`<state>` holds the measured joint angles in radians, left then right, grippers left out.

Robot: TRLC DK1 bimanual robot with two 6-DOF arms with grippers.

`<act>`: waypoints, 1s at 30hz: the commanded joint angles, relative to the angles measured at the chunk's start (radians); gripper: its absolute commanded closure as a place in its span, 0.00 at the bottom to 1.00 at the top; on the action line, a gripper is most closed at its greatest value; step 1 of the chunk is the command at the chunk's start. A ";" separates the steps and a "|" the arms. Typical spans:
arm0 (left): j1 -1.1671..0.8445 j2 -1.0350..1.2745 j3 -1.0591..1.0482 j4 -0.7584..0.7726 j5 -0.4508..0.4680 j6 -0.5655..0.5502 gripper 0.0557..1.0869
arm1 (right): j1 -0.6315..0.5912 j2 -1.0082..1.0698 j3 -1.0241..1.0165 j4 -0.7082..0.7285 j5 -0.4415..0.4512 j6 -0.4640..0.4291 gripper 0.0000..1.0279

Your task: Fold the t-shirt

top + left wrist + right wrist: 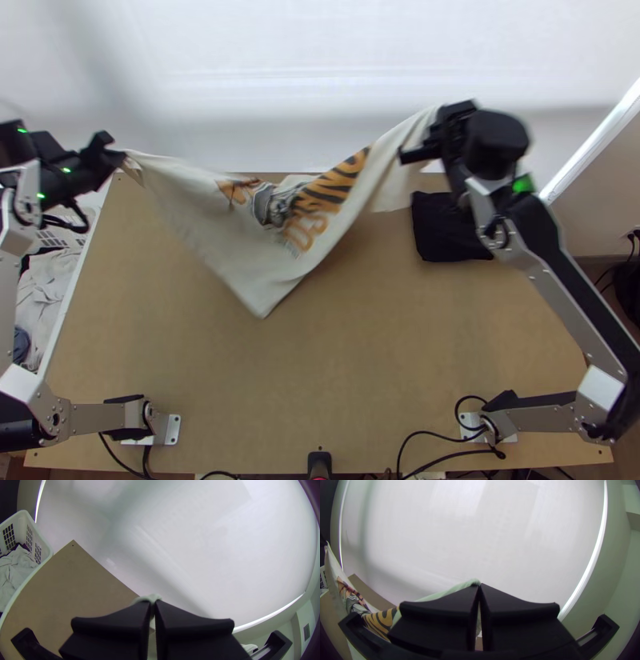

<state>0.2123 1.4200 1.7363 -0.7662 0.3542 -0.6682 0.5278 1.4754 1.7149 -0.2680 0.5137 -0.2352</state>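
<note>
We had the t-shirt [240, 260] slung between both arms above the far part of the bench [360, 360], its printed front largely in sight. The left pincer [152, 603] was clenched on one upper corner beyond the bench's far left, and the right pincer [479, 586] was pinched tight on another over the far right. Which part each had, sleeve, shoulder or hem, we could not tell for sure; the cloth blurred near the fingers.

We judged that the wide, high grip was there to let the weight of the cloth pull out creases, so it could go down flat. The middle sagged in a deep fold, with one point hanging toward the bench's near side, so more spreading seemed needed before any folding. Lowering it unevenly could have bunched that slack underneath.

A black cloth [440, 232] lay compactly on the bench's far right, perhaps set there to keep the middle free for work. The basket [21, 526] stood beside the bench's left edge with loose laundry [15, 566] in it, handy, we supposed, as a supply.
</note>
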 commanded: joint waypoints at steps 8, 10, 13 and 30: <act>-0.022 -0.018 -0.043 -0.038 -0.023 0.045 0.96 | 0.005 -0.124 -0.023 -0.033 0.019 0.036 0.97; -0.028 -0.013 -0.147 0.018 -0.057 0.058 0.96 | 0.012 -0.142 -0.066 -0.033 0.019 0.039 0.97; -0.047 0.011 -0.343 0.219 -0.155 0.078 0.96 | 0.028 -0.155 -0.110 -0.031 0.017 0.050 0.97; -0.077 0.407 -0.216 0.599 -0.227 0.116 0.04 | 0.101 -0.116 -0.233 -0.004 0.019 0.054 0.97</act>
<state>0.1570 1.8389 1.4883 -0.1852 0.1329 -0.5877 0.6201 1.3548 1.4860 -0.2981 0.5163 -0.2016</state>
